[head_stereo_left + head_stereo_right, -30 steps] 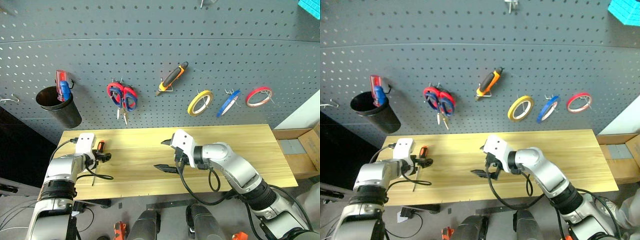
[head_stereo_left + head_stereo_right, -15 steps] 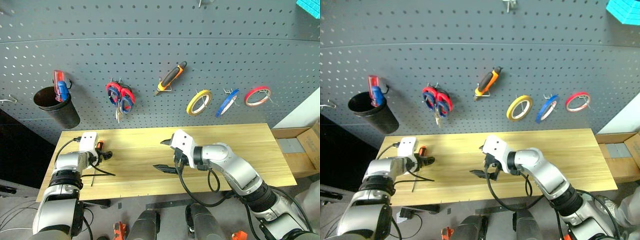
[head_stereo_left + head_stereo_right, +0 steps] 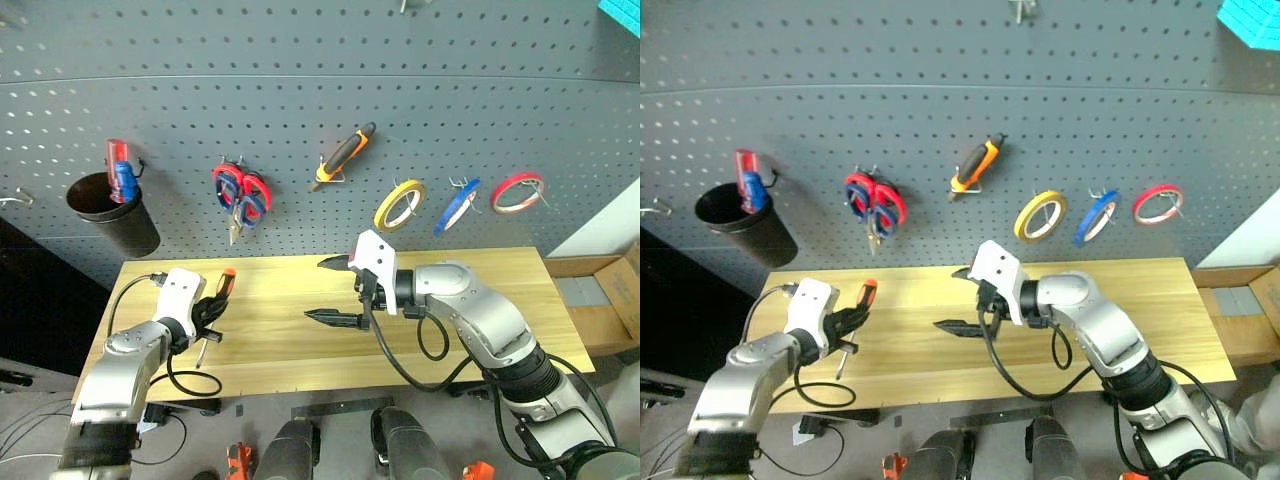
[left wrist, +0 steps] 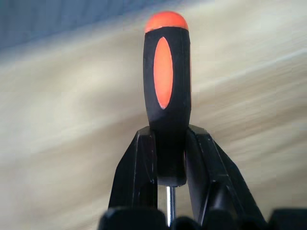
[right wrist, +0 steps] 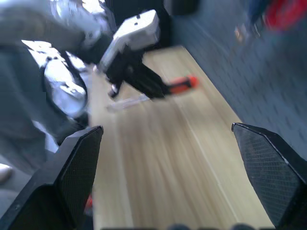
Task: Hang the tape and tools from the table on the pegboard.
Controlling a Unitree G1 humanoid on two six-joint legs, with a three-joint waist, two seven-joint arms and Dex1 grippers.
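Note:
My left gripper (image 3: 212,308) is shut on the slim screwdriver (image 3: 224,285) with the orange-and-black handle. It holds the screwdriver above the left end of the wooden table (image 3: 280,350), handle tilted up toward the pegboard (image 3: 300,80). In the left wrist view both fingers (image 4: 139,172) clamp the handle's base (image 4: 165,96). My right gripper (image 3: 328,290) hovers open over the table's middle, pointing left, nothing between its fingers. On the pegboard hang the orange-and-black utility knife (image 3: 345,155), the blue-looped scissors (image 3: 252,205) beside a red-looped pair, and the blue tape (image 3: 457,205).
A yellow tape ring (image 3: 399,204) and a red one (image 3: 517,192) flank the blue tape. A black cup (image 3: 112,212) at the board's left holds a red-and-blue screwdriver (image 3: 119,170). A cardboard box (image 3: 610,300) stands off the table's right end.
My left gripper closed on the screwdriver and raised it off the table, shifting right. My right gripper rose a little, still open.

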